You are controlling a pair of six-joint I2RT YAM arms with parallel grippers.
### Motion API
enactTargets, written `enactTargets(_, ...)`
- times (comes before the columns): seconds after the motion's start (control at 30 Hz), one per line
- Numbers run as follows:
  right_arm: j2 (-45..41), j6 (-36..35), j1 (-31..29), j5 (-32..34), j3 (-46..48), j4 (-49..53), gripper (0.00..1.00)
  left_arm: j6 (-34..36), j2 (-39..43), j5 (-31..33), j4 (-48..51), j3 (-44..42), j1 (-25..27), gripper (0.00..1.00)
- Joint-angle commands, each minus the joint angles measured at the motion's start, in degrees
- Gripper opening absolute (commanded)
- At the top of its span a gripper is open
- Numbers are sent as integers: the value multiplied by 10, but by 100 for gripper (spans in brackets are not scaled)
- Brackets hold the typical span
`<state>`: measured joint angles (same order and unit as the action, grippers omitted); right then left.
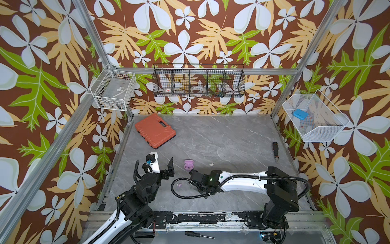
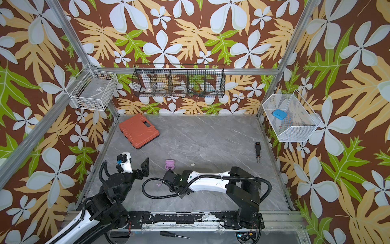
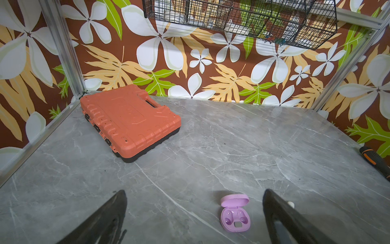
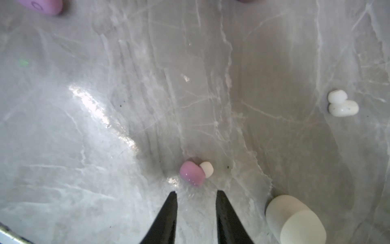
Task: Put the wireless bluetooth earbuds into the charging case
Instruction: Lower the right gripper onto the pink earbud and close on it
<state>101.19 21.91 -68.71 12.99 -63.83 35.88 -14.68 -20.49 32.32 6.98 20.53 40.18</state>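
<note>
pink bud [image 4: 192, 173] on desk [image 4: 84, 137], just ahead of right jaws' tips, not touched. right jaws part-open, empty. one white bud lies well aside. case [image 3: 234, 213] lid up, near pink bud; can't tell if pockets filled. left jaws wide open, empty, case ahead of them. step, as i judge: pick of pink bud. next you need short advance, tips either side, soft close – round bud may squirt out – then carry to case.
</note>
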Motion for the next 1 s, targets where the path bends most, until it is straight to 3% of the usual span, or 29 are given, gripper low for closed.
enactTargets(0.0, 5, -26, -4, 13, -5, 9, 32, 5, 1, 6, -15, 0, -1, 100)
enactTargets(0.97, 36, -93, -16, 33, -20, 7, 28, 11, -3, 6, -17, -2, -1, 100)
